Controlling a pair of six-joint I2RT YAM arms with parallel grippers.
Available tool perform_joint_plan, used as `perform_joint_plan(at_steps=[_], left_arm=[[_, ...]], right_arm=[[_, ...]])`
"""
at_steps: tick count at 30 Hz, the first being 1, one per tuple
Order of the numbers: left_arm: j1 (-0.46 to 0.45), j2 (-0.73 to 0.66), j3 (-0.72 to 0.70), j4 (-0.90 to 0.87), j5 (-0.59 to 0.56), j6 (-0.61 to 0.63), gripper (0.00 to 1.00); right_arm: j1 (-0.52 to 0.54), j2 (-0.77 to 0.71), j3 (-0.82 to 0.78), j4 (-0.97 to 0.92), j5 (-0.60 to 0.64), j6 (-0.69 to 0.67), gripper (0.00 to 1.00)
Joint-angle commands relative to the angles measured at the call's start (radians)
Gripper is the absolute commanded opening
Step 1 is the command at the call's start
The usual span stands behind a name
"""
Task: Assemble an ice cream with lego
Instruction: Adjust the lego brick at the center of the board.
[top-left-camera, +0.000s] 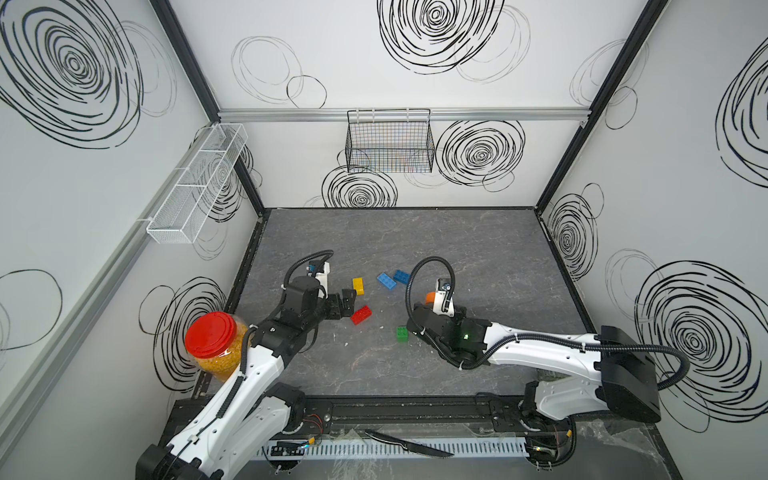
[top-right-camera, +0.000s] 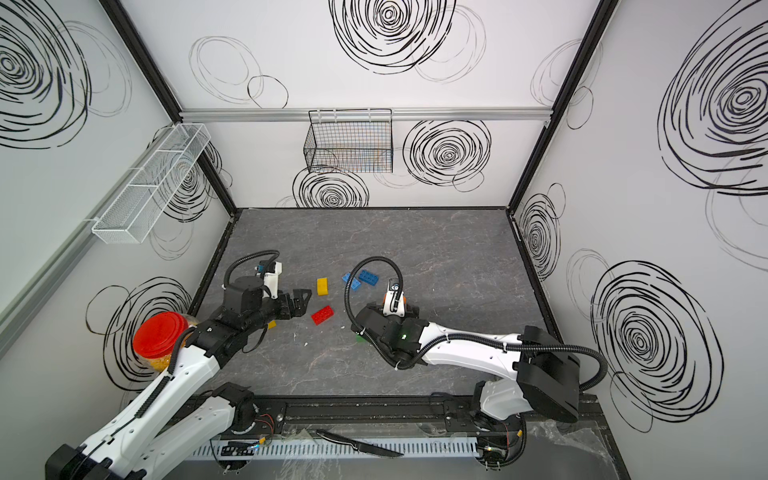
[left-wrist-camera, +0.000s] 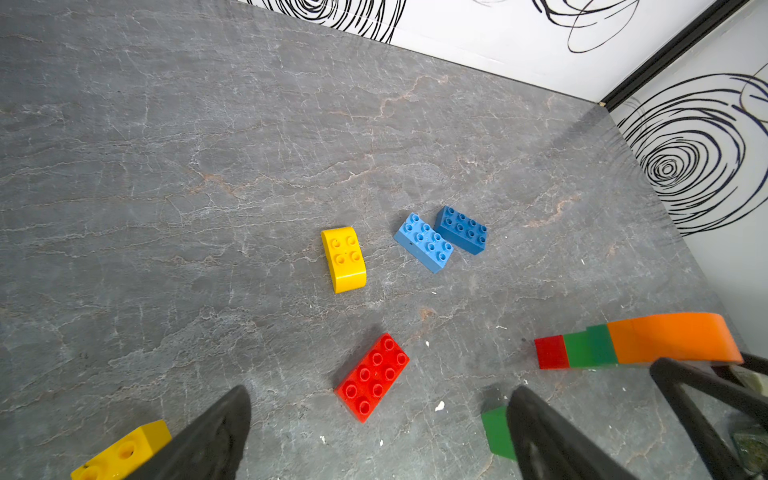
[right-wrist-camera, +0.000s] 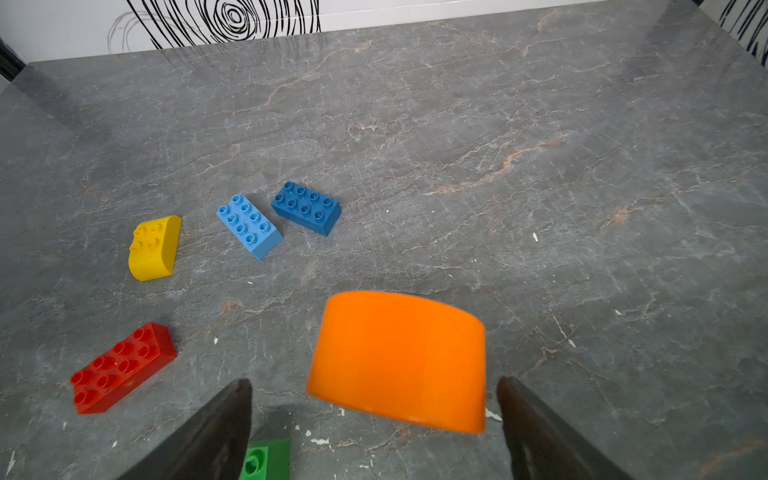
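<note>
1. Currently: right claw (right-wrist-camera: 374, 383) wide open astride the orange dome (right-wrist-camera: 399, 361), not yet gripping; left claw (top-left-camera: 348, 304) fully open, empty, just beside the red brick (top-left-camera: 361, 314).
2. Step, likely: seizing the dome. You will need it centred between the jaws before closing.
3. Left wrist alone shows red and green bricks (left-wrist-camera: 582, 351) joined to the dome; right wrist hides them. Other lego (top-left-camera: 386, 280) lies loose on the desk (top-left-camera: 457, 249).

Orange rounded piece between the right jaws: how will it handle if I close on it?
The orange piece shows a smooth, curved face to the open right gripper, so the jaws may slide off. It looks like rigid plastic, unlikely to deform. Joined to a narrow red-and-green stack, it might tip if nudged.
</note>
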Motion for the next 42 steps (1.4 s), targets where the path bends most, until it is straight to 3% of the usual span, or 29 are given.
perform_joint_plan(at_steps=[1, 15, 26, 42], left_arm=[[0.009, -0.013, 0.015, -0.004, 0.001, -0.008, 0.99], [0.01, -0.015, 0.015, -0.006, -0.003, -0.009, 0.99], [0.012, -0.02, 0.013, -0.005, -0.003, -0.01, 0.99], [0.014, -0.027, 0.012, -0.006, -0.008, -0.01, 0.99]], right_arm=[[-0.016, 0.007, -0.018, 0.032, 0.0, -0.011, 0.92], [-0.031, 0.031, -0.018, 0.047, -0.023, -0.035, 0.81], [-0.033, 0.015, -0.029, 0.027, -0.015, -0.017, 0.63], [-0.045, -0.052, 0.023, -0.017, -0.052, -0.08, 0.55]])
